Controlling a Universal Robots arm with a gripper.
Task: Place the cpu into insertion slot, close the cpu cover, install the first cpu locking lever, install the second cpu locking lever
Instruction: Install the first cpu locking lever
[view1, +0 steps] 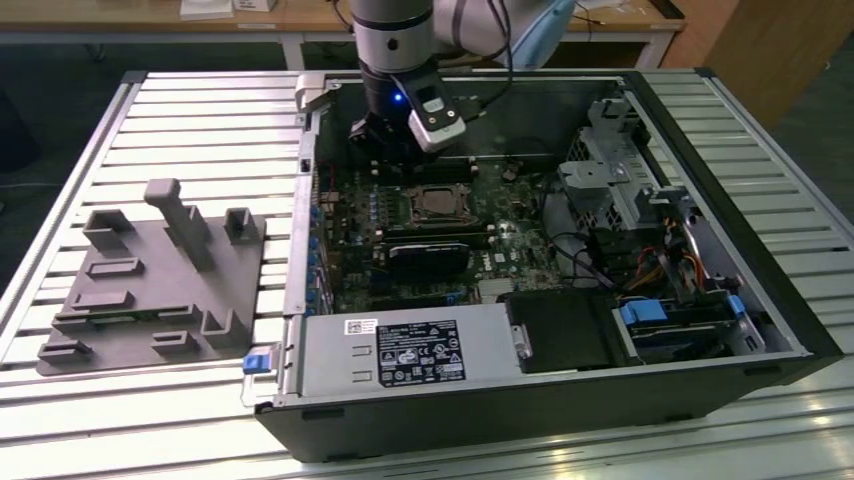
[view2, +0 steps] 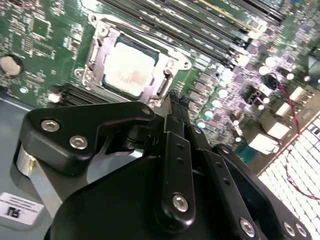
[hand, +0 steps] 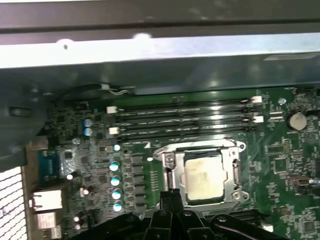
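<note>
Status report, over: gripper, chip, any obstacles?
Black gripper shut, empty, beside silvery metal frame cpu cover. Dull silver-grey square cpu seated inside it, cover lying flat. No obstruction seen.

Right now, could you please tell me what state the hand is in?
Hand: closed, holding nothing, fingertips near the chip.

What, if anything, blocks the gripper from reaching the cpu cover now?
Probably nothing, so yes: the gripper hangs close to the cpu cover, with no cable or part between them. The cover lies flat around the cpu, open from above.
</note>
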